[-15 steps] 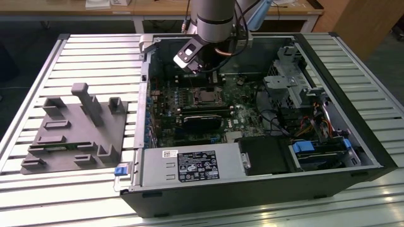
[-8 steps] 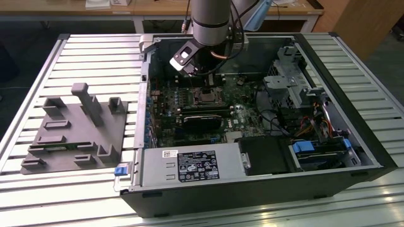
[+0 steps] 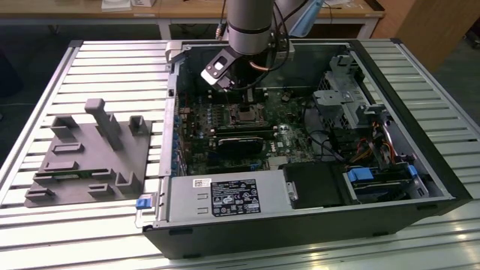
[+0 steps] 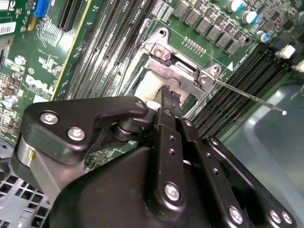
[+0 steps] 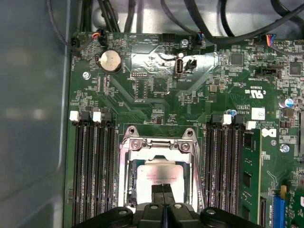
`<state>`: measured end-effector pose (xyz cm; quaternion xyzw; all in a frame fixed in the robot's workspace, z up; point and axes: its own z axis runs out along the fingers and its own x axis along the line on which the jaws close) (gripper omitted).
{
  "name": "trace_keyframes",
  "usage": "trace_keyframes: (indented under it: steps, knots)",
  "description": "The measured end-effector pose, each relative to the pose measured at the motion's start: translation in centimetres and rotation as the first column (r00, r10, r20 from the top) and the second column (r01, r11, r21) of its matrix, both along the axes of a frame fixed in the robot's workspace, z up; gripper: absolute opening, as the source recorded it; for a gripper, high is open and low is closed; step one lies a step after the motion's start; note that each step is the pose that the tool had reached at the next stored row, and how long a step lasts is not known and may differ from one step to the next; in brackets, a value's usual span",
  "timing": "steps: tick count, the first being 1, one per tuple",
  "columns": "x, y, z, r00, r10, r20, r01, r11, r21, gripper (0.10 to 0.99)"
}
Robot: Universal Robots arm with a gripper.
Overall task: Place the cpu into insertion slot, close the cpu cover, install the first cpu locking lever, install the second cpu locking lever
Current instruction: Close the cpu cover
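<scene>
Hovering pincer [image 5: 163,190]; one cpu [image 5: 156,175], one insertion slot [image 5: 125,178].

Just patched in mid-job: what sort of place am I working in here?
Probably a robotics lab or workshop bench: an open desktop computer case lies on a slatted metal table, a grey moulded fixture beside it, wooden desks behind.

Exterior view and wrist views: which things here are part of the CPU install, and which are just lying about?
Job in hand:
hand, down at the cpu
insertion slot
locking lever, sticking out beside the slot

Lying about:
grey fixture block, outside the case
power-supply box
memory slots
coin cell
</scene>
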<state>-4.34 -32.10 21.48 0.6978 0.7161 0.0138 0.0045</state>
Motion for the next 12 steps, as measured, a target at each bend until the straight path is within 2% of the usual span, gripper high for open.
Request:
trace_keyframes:
  steps: [3,6,9,12]
  knots:
    - [0.0,0.0,-0.01,0.9985,0.055,0.0001,-0.055,0.9985,0.0,0.106]
    - [0.0,0.0,-0.03,0.9941,0.109,0.0,-0.109,0.9941,0.0,0.106]
    - [0.0,0.0,-0.05,0.9867,0.162,0.0001,-0.162,0.9867,0.0,0.106]
    - [0.0,0.0,-0.07,0.9762,0.217,0.0001,-0.217,0.9762,0.0,0.106]
